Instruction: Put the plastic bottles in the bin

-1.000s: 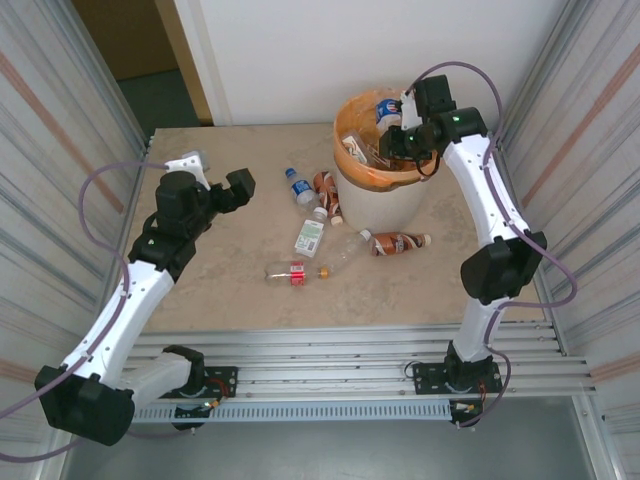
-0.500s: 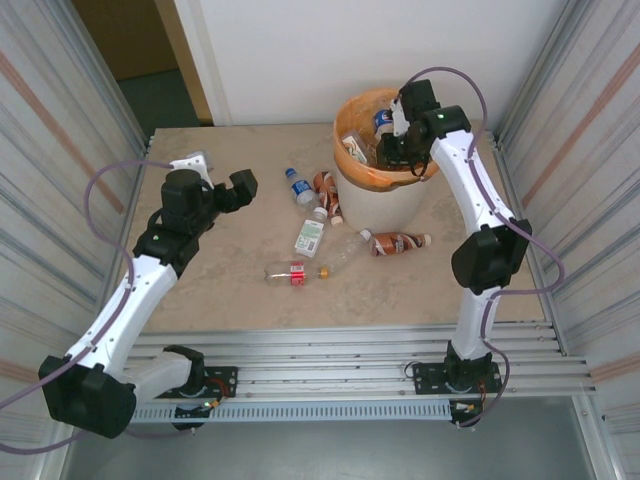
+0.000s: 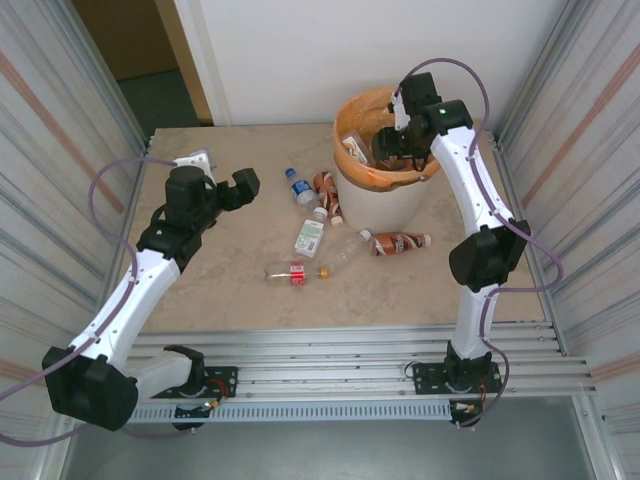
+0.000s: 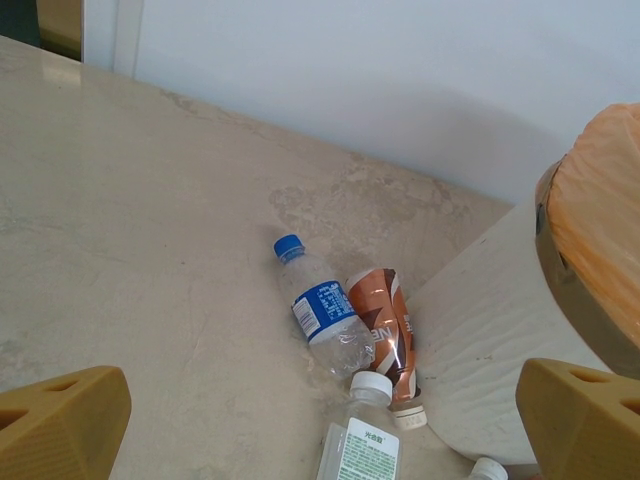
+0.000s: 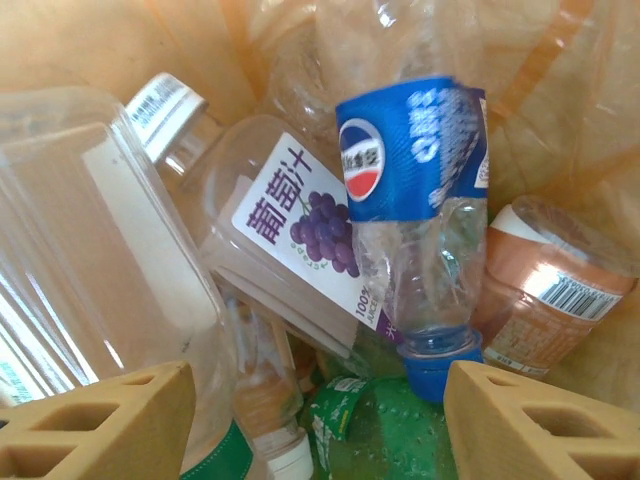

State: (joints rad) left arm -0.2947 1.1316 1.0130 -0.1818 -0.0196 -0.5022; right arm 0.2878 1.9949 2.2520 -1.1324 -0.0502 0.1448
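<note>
I list: beige stone-look table, white wall at top, ribbed metal sides. In the bin: Pepsi bottle, grape bottle marked "100%". Left gripper and right gripper spread, empty.

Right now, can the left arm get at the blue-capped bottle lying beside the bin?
Probably yes. The left gripper is open and faces the blue-capped bottle, with nothing standing between them; a brown bottle lies close beside it, on the bin side.

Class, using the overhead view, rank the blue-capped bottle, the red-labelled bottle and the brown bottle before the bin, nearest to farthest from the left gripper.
1. Blue-capped bottle, just right of the left gripper.
2. Red-labelled bottle, front and centre.
3. Brown bottle, at the bin's foot.
</note>
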